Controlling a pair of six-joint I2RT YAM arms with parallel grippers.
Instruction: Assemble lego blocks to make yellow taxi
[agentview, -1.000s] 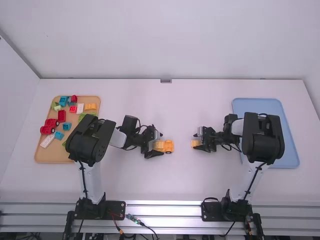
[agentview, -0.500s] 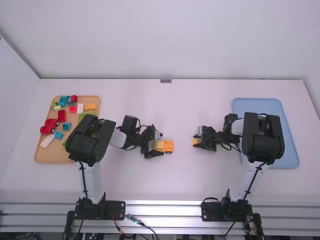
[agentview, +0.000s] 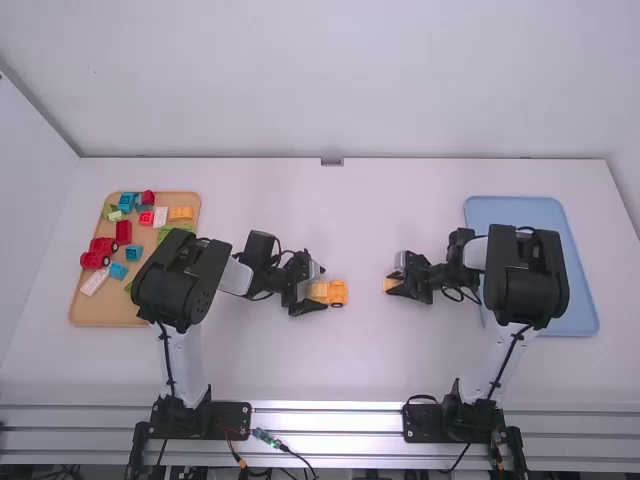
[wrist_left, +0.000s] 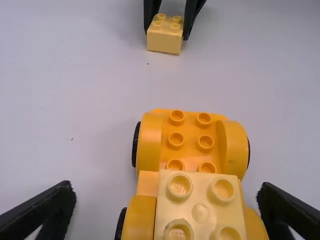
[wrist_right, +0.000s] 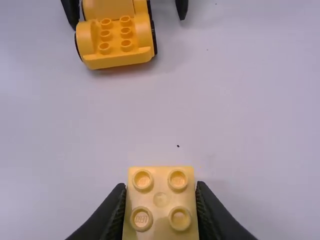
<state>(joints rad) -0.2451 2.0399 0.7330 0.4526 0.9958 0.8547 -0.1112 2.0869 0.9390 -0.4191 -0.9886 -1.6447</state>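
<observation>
On white table (agentview: 350, 370), has yellow wheeled base (agentview: 338, 292) standing between wide-set fingers of left pincer (agentview: 317, 289), with paler block (wrist_left: 201, 212) stacked at one end; well apart, has second pale block (agentview: 388, 286) clamped studs-up in right pincer (agentview: 393, 284)

White table (agentview: 345, 365), tan tray (agentview: 108, 312), blue tray (agentview: 578, 318), yellow wheeled car (agentview: 338, 292) between them

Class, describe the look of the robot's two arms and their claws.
Both arms have white links and bulky black joints. Black cables loop near each wrist. The left claw and right claw are black, each with two tapering fingers.
</observation>
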